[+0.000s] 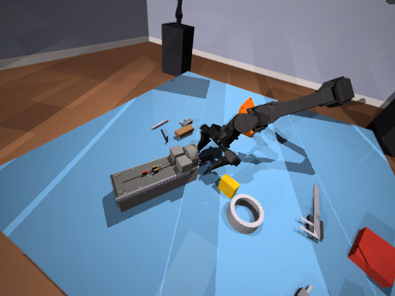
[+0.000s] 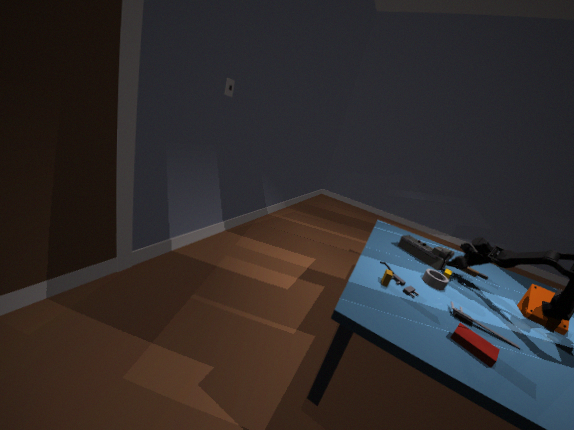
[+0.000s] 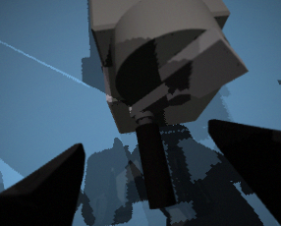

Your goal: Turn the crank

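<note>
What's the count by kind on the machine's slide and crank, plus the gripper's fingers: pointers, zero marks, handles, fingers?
Red slide pointer: 1
Small brass zero marks: 2
Black cylindrical crank handle: 1
Black tapered gripper fingers: 2
Total: 6

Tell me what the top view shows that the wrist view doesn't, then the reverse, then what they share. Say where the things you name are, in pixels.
Only the top view: the red pointer (image 1: pixel 144 173), the brass zero marks (image 1: pixel 155 168), the yellow block (image 1: pixel 228 186) and the grey ring (image 1: pixel 246 214).
Only the wrist view: nothing wholly new, but a close look at the crank arm joining the handle.
Both: the black crank handle (image 1: pixel 206 158) (image 3: pixel 156 166) between the open pincer's (image 1: pixel 217 155) (image 3: pixel 146 135) fingers, not gripped.
</note>
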You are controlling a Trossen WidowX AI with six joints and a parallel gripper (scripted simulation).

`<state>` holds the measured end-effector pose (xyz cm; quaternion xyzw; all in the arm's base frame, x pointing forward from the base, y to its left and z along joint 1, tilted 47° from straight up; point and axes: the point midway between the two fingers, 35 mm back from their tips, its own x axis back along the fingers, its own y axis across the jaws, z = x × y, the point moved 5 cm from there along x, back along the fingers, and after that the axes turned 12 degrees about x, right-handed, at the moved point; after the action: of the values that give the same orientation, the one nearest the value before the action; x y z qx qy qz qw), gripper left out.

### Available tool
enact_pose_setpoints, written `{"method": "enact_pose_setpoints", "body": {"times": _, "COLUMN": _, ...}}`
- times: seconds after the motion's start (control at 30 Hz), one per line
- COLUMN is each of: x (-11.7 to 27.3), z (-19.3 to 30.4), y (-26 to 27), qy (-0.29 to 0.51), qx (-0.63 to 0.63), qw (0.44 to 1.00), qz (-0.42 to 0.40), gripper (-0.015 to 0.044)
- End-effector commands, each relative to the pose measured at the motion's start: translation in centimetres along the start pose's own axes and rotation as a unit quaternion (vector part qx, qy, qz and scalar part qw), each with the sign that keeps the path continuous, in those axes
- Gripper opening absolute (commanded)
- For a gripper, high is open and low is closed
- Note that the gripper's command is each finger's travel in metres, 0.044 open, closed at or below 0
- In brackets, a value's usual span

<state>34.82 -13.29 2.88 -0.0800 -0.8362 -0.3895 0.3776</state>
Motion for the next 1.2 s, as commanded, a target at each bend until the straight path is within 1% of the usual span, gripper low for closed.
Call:
{"method": "enact_pose_setpoints", "body": {"times": 0.0, "x": -0.4, "z": 0.4, "y": 0.0, "qy": -0.001, "qx": -0.001, "qw": 1.0, "qz": 0.002, "gripper": 0.044}}
{"method": "enact_pose_setpoints", "body": {"times": 0.4, "x": -1.4, "z": 1.6, "y": 0.3, "qy": -0.002, "qx": -0.002, "qw": 1.0, "qz": 0.001, "gripper": 0.044}}
{"method": "enact_pose_setpoints", "body": {"times": 0.97, "x": -1.4, "z": 1.6, "y": 0.3, "qy": -0.002, "qx": -0.002, "qw": 1.0, "qz": 0.001, "gripper": 0.0}}
{"method": "enact_pose_setpoints", "body": {"times": 1.17, "x": -1.4, "z": 1.7, "y": 0.3, "qy": -0.002, "qx": -0.002, "qw": 1.0, "qz": 0.001, "gripper": 0.0}}
